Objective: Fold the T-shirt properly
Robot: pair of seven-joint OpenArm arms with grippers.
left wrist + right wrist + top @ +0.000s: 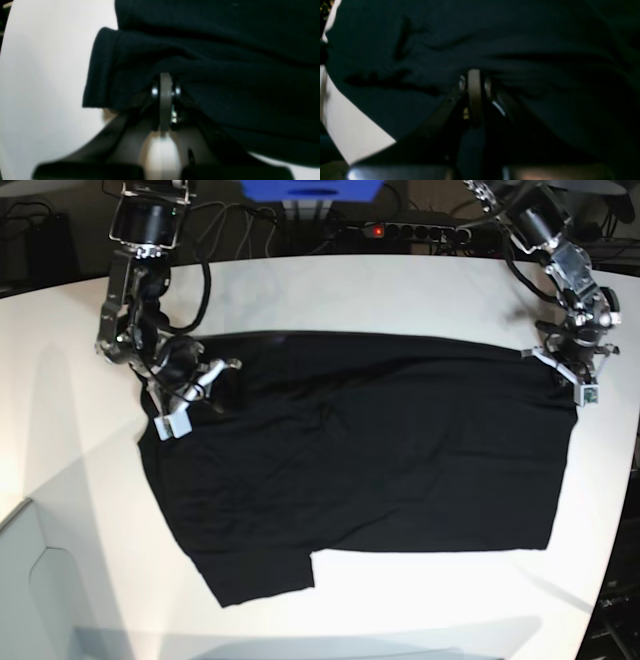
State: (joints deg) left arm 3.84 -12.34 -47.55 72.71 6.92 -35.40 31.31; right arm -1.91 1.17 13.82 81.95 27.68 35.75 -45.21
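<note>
White table (420,290) is holding the black T-shirt (370,450) in my base view; base and wrist views are showing left gripper (165,82) and right gripper (475,80) pinching its cloth.

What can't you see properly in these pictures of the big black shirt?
- Underside of the large black cloth T-shirt: hidden in the base view, lying face down on the white table.
- Left hand's fingertips: buried in cloth folds in the left wrist view.
- Right hand's fingertips: dark, blurred, covered by cloth in the right wrist view.
- Shirt's full outline: cut off by both wrist views' edges.
</note>
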